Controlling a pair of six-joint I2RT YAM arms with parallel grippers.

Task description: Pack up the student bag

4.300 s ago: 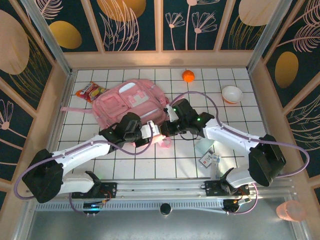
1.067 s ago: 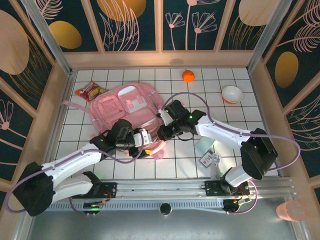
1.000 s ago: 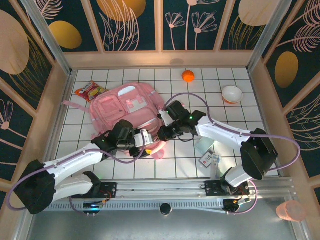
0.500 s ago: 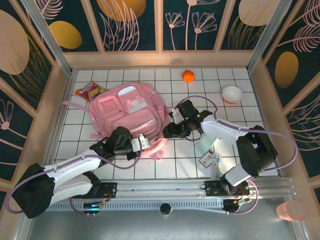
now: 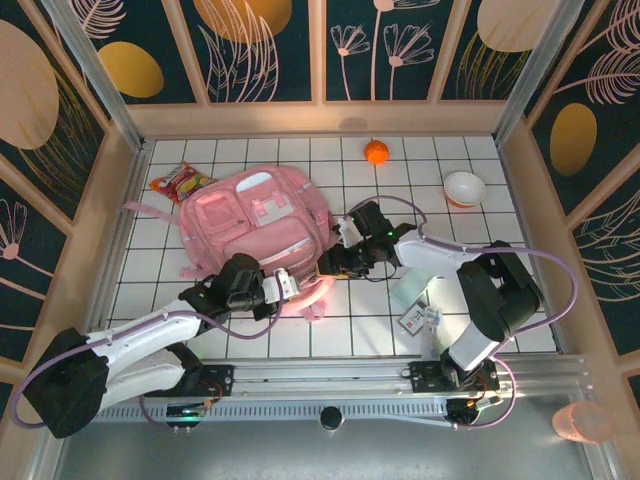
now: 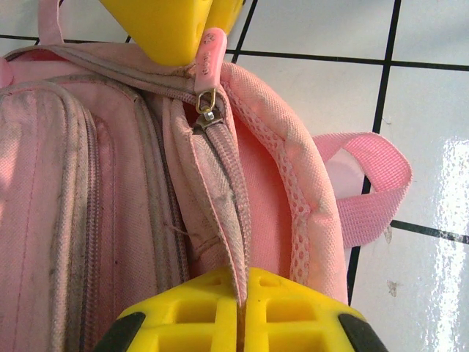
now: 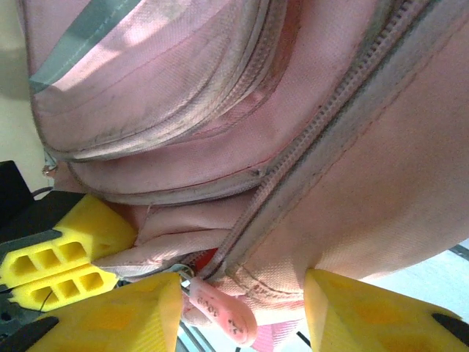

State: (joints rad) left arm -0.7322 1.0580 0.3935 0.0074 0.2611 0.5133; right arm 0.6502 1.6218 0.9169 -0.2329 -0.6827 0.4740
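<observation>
We are looking at pink against a white grid.
We are seeing the student bag (image 5: pixel 255 215) showing soft pink with greyed zips and pale trim, the surface (image 5: pixel 505 225) gleaming white under black lines, the jaws glowing yellow, the arms (image 5: pixel 150 335) showing white and black, the ball (image 5: pixel 376 152) orange, the walls (image 5: pixel 270 50) navy with gold ovals.

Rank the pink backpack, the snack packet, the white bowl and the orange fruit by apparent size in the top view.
1. pink backpack: by far the largest.
2. snack packet and white bowl: close; the packet looks slightly longer, so it goes first.
3. orange fruit: the smallest.
</observation>
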